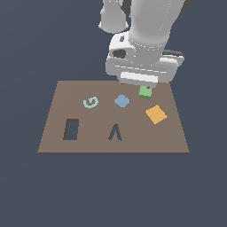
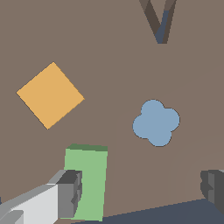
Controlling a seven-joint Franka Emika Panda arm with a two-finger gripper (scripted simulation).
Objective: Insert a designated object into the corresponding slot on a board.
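Pincer [image 2: 142, 190] open, off-centre over green block [image 2: 86, 181]; one finger [image 2: 70, 192] overlaps it, so closing could shove it sideways.

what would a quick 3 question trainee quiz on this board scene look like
1. True or false: the green block already sits in the rectangular slot.
2. Which piece lies between the teal swirl and the green block in the exterior view? A orange tile B blue piece C A-shaped cutout
3. Fill in: the tool's fingers stand ____, one beside the block.

Key:
1. False; it lies on the board near the far edge.
2. B
3. open
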